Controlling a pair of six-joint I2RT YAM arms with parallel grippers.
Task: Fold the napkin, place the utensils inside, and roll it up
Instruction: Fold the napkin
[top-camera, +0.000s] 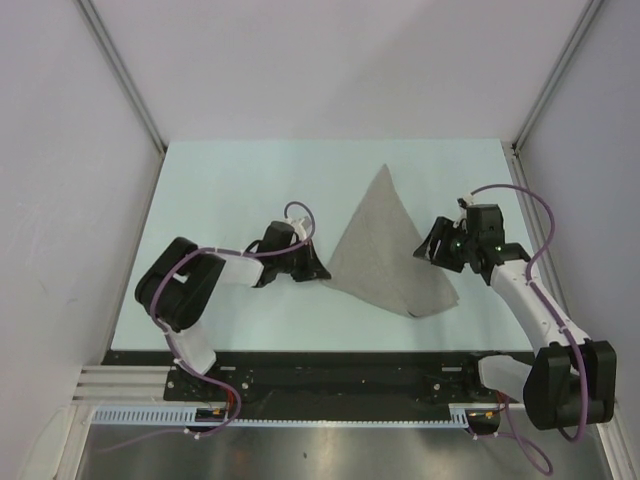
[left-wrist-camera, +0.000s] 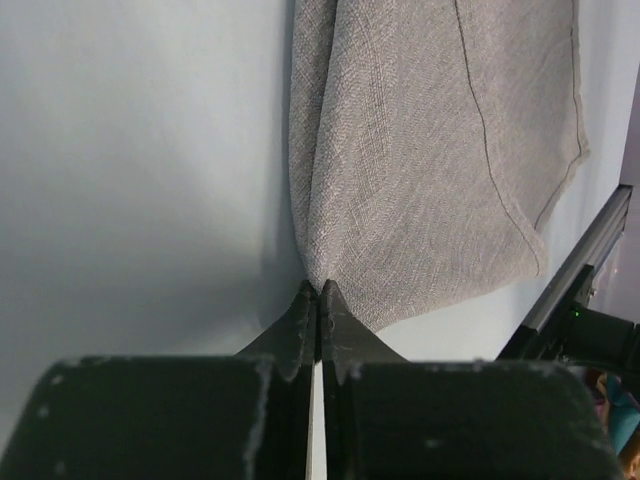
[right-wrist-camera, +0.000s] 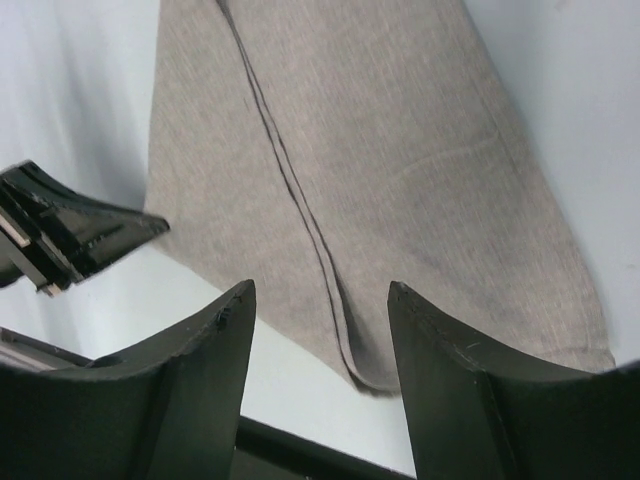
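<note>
Since the whole next move depends on where the cloth sits relative to each claw, here's how I read it. The napkin (top-camera: 388, 250) lies flat on the counter (top-camera: 230, 190), folded into a triangle. It sits between the two arms, with its long axis running from a point on the far side back toward the bases.

The left claw (top-camera: 312, 268) is pinched tight. In its wrist view the napkin's near-left corner runs right into the closed tips, so I'd say it has that corner gripped. The rest of the cloth spreads out ahead of that claw and off to its right.

The right claw (top-camera: 437, 250) is spread wide and holds nothing. It hangs over the napkin's right-hand edge. From its own camera the cloth fills the space ahead of and between the fingers, and a stitched hem (right-wrist-camera: 290, 170) runs lengthwise straight out from the gap.

My guess: the left arm is the one committed, and any further fold means dragging that corner across toward the right claw's side. The right claw is nearer the right-hand edge, so it's better placed to pin that edge down.
</note>
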